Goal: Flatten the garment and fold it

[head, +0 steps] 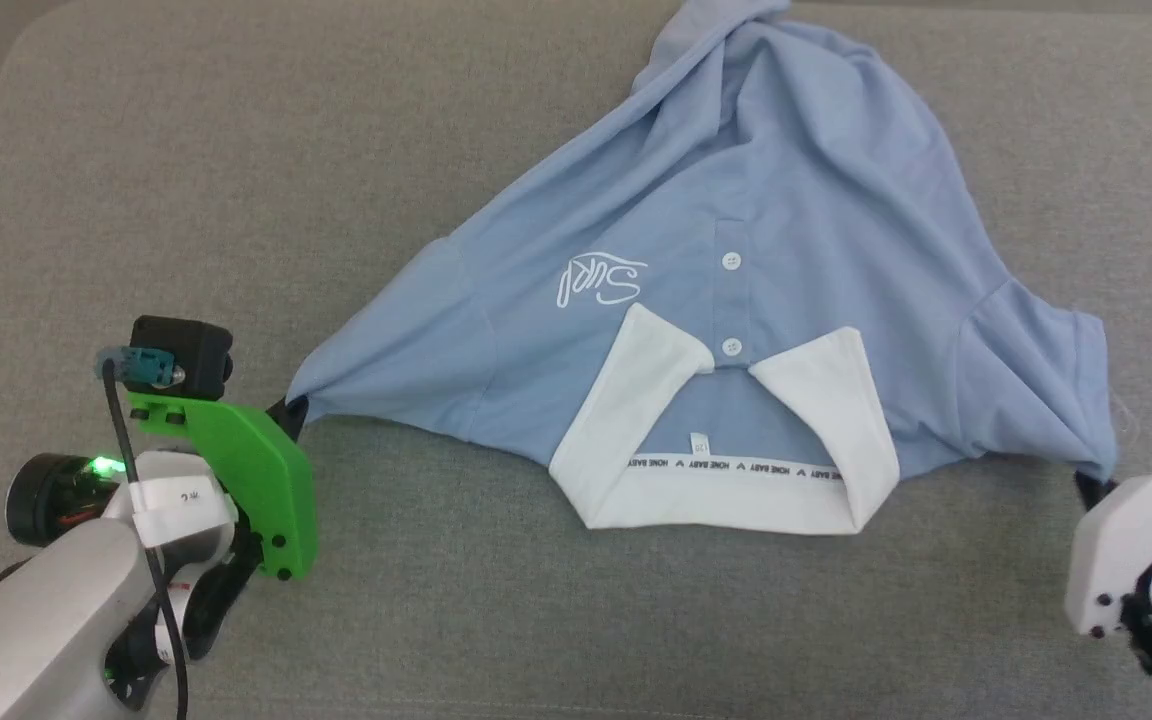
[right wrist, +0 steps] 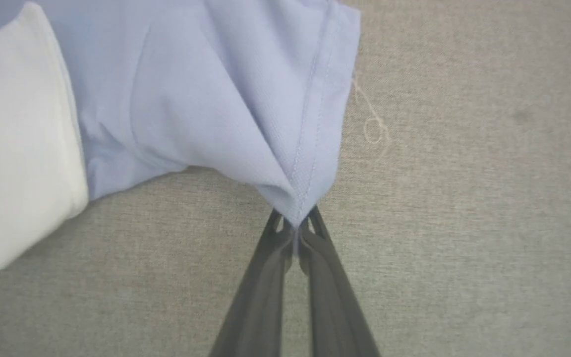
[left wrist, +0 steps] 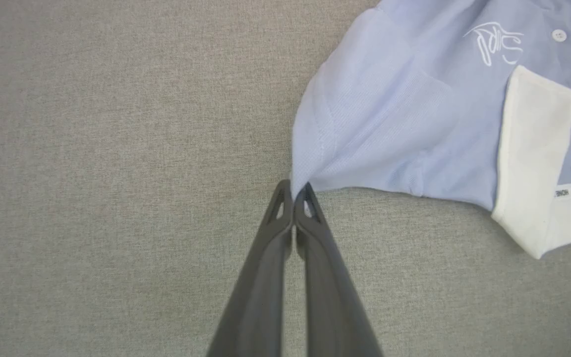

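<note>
The shirt (head: 786, 200) lies face up near the middle of a grey pad (head: 236, 150), collar (head: 636, 440) towards the robot, early in the job — spread only in part, no fold made. The shoulders are drawn wide, but the body bunches to a narrow, creased peak at the far edge, so flattening is left, then folding. The cloth is a soft, fine-ribbed light blue knit with stitched hems; the collar is thicker white knit, its points turned out beside black-lettered tape (head: 736, 466), below two white buttons (head: 731, 261) and a scrawled white logo (head: 601, 280). The left end effector (left wrist: 293, 191) is pressed together on one sleeve tip, the right end effector (right wrist: 295, 223) on the other sleeve's hem — both pinching cloth. A loose pale thread (right wrist: 374, 129) curls on the coarse woven pad
</note>
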